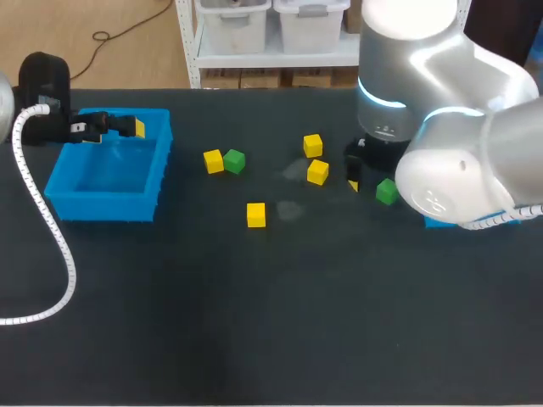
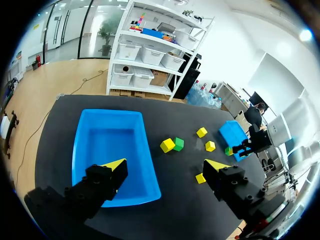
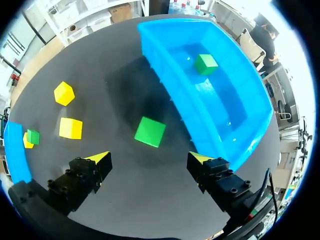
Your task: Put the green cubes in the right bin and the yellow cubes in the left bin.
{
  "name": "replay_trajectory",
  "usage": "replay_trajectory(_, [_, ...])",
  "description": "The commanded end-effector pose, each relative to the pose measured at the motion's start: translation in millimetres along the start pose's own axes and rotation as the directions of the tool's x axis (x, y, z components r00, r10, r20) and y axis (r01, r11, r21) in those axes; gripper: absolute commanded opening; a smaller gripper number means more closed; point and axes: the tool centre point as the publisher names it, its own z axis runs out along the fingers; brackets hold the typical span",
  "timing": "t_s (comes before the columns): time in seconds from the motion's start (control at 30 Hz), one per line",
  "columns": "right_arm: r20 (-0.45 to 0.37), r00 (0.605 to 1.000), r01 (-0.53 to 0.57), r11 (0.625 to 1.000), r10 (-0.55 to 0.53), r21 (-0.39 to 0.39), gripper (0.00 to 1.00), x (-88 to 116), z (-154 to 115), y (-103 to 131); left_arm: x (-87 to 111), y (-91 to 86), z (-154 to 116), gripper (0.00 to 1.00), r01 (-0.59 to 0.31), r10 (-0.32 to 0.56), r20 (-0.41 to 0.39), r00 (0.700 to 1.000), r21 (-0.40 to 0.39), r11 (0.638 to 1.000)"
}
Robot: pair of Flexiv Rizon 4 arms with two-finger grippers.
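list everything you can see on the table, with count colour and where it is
left bin: 1, blue, table's left, no cubes visible inside
right bin: 1, blue, table's right, mostly behind the right arm in the head view
yellow cubes: 4, yellow, loose between the bins
green cubes: 3, green; one in the right bin, one just ahead of the right tool, one beside a yellow cube
table: 1, black
left tool: open, empty, at the left bin
right tool: open, empty
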Motion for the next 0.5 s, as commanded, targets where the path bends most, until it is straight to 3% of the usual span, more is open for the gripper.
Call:
replay_trajectory(0.03, [-0.003, 1.0, 0.007, 1.0, -0.007, 0.009, 1.0, -6.1, 2.1, 7.5, 1.3, 1.5, -0.1, 1.0, -0.002, 0.002, 0.006, 1.0, 0.008, 1.0])
replay_trajectory(0.5, [0.002, 0.999, 0.032, 0.999, -0.032, 0.021, 1.0, -19.4, 16.3, 23.0, 1.3, 1.5, -0.1, 1.0, -0.002, 0.002, 0.006, 1.0, 0.008, 1.0])
